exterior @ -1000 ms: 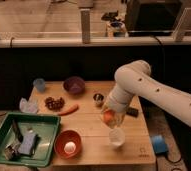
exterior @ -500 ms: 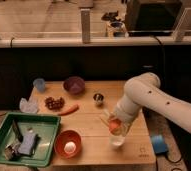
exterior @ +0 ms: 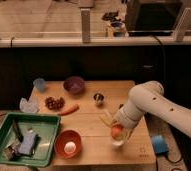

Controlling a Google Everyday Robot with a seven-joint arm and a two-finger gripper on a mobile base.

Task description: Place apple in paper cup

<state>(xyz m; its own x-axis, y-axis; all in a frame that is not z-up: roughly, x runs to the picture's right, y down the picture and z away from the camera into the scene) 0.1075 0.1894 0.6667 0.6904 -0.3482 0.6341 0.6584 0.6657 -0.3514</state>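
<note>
Gripper [exterior: 117, 132] of the white robot arm hangs low over the front right part of the light wooden table [exterior: 89, 126]. The jaws are opening around the small round orange-red apple [exterior: 116, 130], which sits at the gripper tip.

Key relation: the small white paper cup [exterior: 118, 142] stands upright directly beneath the apple. The fruit is at or just above the cup's mouth and roughly centred on it. Whether the apple already touches the rim cannot be told. The apple is round, so no long axis needs aligning. Only the vertical line through the cup matters.

Step in hand, as judged: final lowering and release. The fruit looks about as wide as the cup's mouth, so a small sideways offset could catch the rim and tip the light cup.

Surroundings:
- Orange round bowl [exterior: 59, 140] holding a white ball [exterior: 70, 146], to the left of the paper cup and apart from it.
- Green plastic tray [exterior: 4, 125] at the far left.
- Elongated orange carrot [exterior: 69, 109], shiny metal cup [exterior: 98, 97], purple bowl [exterior: 74, 85] and pale blue cup [exterior: 39, 84], all farther back and well apart.

Nothing stands between the apple and the cup. The pale yellowish part near the apple is one of the gripper's own fingers.
</note>
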